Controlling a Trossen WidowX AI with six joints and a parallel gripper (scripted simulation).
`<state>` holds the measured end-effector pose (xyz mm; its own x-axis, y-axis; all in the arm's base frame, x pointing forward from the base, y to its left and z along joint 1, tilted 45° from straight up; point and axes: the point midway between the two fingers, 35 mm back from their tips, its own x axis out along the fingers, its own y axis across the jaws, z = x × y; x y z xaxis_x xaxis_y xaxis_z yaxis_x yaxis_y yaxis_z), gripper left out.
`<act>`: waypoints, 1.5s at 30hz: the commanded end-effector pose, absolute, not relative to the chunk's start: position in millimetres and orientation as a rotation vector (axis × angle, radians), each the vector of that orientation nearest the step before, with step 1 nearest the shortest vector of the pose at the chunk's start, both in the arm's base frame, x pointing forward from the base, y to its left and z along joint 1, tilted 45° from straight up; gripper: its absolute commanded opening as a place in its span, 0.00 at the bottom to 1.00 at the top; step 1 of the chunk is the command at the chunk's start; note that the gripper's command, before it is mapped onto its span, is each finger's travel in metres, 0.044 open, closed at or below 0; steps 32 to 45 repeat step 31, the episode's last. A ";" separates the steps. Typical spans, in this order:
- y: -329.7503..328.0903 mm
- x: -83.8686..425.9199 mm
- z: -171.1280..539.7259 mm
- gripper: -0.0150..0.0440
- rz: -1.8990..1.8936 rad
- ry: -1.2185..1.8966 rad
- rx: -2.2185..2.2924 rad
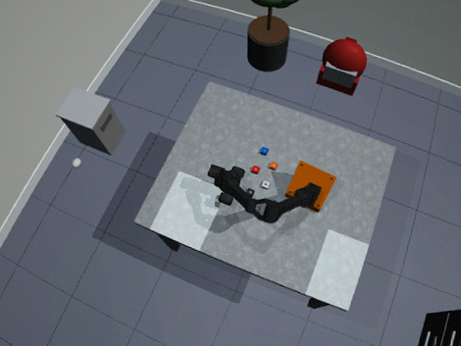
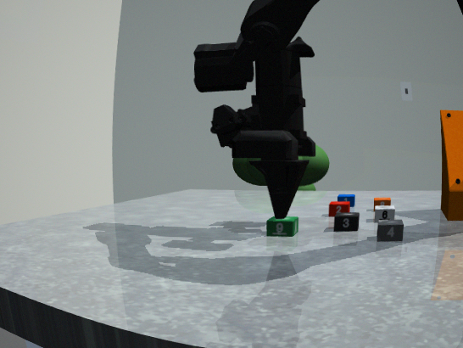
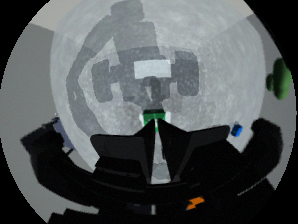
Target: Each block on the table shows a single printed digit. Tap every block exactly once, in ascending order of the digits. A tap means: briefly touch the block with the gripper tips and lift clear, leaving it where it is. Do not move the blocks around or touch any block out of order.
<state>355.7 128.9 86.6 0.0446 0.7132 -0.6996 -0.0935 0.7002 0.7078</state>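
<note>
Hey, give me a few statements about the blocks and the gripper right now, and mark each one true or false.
1. The gripper is shut. True.
2. The gripper tips are down at the red block. False: they are at the green block.
3. The blue block shows a 1. True.
4. The white block shows a 3. False: it shows a 6; the 3 is on a black block.
5. The green block is held between the fingers. False: the closed tips are at its top.
</note>
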 end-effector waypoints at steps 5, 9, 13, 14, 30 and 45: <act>122.6 355.2 91.4 0.29 0.665 1.405 0.560; 109.1 353.3 103.5 0.29 0.663 1.412 0.563; 108.6 346.9 111.5 0.38 0.663 1.412 0.563; 107.9 338.6 121.1 0.42 0.663 1.413 0.564; 102.9 224.5 204.9 0.93 0.661 1.418 0.566; 102.9 224.5 204.9 0.93 0.661 1.418 0.566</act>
